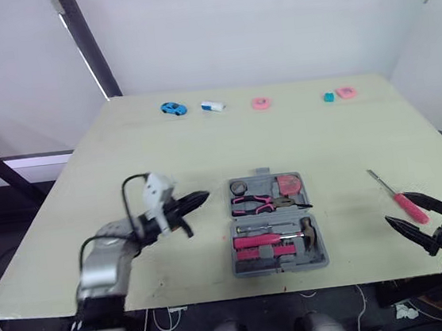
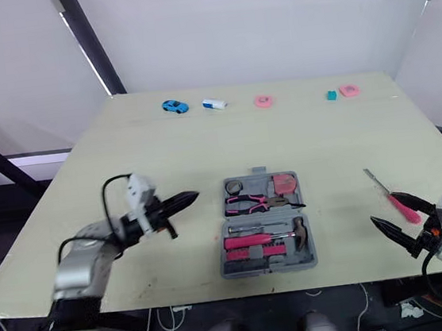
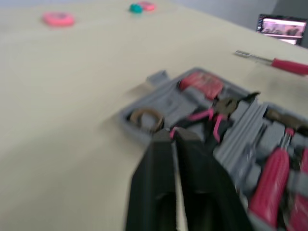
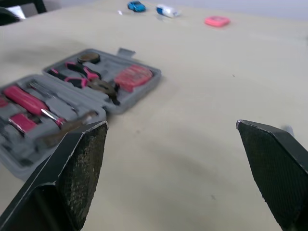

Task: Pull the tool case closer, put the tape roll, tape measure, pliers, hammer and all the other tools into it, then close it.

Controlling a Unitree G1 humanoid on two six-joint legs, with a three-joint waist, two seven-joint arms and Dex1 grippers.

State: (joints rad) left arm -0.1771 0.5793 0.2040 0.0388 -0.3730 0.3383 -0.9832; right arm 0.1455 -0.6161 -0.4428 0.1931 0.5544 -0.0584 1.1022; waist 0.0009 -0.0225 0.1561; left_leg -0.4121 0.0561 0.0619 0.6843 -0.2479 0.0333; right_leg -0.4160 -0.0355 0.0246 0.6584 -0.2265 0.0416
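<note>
The tool case lies open at the near middle of the tabletop. Its hinge runs 9 to 3 o'clock and its two halves stack from 12 to 6, with a latch tab on the 12 o'clock edge. The far half holds the tape roll at 9 o'clock, the red tape measure at 3, and the pliers lying across below them. The near half holds a pink-handled tool and the hammer, head toward 3 o'clock.

A loose screwdriver lies on the tabletop at 3 o'clock of the case. Its long axis runs 11 to 5, blade toward 11. The left wrist view catches it past the case, along with a lit screen beyond the tabletop's edge.

The left gripper sits at 9 o'clock of the case and points at it, fingers clenched together on nothing. The right gripper is at the near right, fingers spread wide and empty. From the head views I cannot tell whether they touch the screwdriver's red handle.

Along the far edge sit a blue toy car, a white block and small pink and teal bits.
</note>
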